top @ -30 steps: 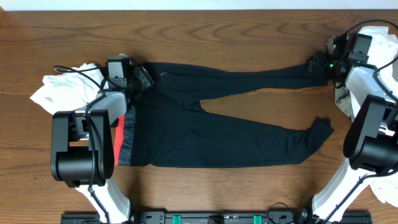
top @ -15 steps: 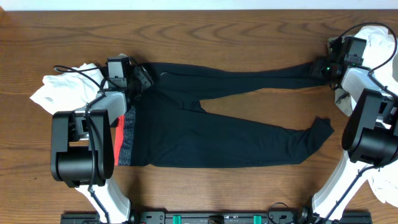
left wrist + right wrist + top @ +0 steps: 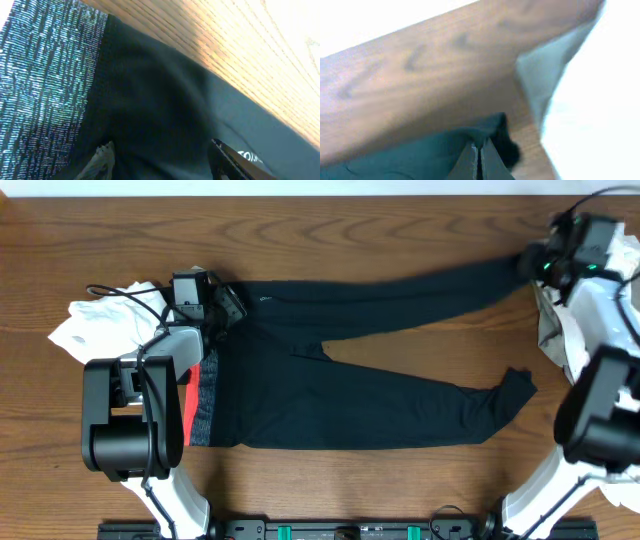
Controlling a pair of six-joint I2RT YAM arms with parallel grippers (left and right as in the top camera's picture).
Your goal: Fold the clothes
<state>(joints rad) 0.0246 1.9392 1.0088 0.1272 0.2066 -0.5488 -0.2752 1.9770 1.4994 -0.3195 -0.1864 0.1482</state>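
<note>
Fingers of the right gripper [image 3: 479, 148] pinched shut on the pants [image 3: 350, 395] leg end — left gripper [image 3: 162, 161] fingers spread apart over the waistband [image 3: 45, 85], not clamped.

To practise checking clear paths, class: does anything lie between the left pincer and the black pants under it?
Nothing visible does. The left pincer hangs open right over the black pants, beside the grey waistband, with only bare fabric between its fingers. The white garment lies off to one side, not under it.
</note>
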